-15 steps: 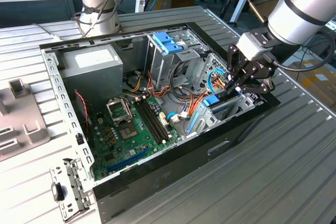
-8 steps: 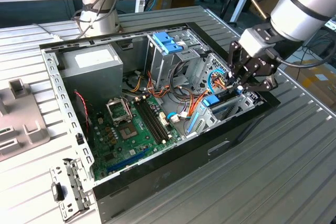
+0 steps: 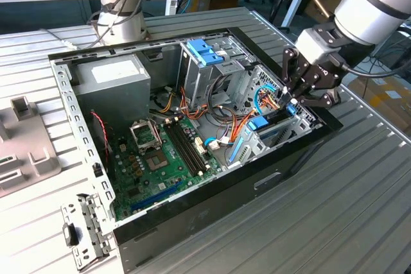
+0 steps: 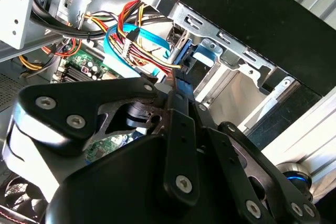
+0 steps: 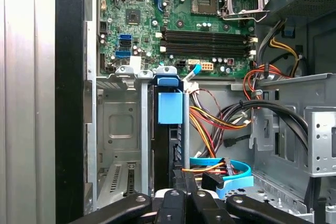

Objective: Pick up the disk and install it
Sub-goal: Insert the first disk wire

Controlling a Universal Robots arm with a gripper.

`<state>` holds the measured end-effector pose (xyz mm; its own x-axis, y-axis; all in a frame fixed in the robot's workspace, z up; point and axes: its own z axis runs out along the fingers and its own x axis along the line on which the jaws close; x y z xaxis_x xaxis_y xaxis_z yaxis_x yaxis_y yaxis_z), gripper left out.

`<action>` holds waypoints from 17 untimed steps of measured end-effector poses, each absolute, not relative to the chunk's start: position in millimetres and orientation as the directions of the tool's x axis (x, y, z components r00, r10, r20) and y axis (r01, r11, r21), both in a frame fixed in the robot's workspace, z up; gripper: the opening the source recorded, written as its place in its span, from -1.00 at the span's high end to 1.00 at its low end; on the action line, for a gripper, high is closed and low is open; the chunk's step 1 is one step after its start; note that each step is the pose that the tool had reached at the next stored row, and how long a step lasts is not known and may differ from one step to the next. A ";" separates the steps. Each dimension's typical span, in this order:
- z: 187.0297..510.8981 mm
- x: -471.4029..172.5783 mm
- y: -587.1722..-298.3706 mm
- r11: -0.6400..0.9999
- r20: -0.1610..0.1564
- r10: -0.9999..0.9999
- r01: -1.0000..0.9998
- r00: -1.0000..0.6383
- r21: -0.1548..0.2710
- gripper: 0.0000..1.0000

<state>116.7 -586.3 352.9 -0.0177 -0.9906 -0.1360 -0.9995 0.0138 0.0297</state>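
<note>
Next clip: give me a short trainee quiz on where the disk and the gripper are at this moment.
1. True or false: the disk lies flat on the table outside the computer case.
2. The gripper is nearest to: A the power supply; B the disk; C the CPU socket.
3. Fill in: the tab at the disk's end is coloured ____.
Key: 1 false; 2 B; 3 blue.

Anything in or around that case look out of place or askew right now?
Nothing looks damaged. The disk stands edge-on in its bay, gripper right at it. Loose cables crowd beside the bay, and a detached bracket lies outside the case.
</note>
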 end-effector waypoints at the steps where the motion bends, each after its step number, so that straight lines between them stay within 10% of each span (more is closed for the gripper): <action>1: 352.0 116.8 -586.3 0.014 -0.137 -0.990 -0.999 -0.018 0.031 0.79; 17: 342.3 119.0 -586.3 0.014 -0.143 -0.990 -0.999 -0.020 0.044 0.79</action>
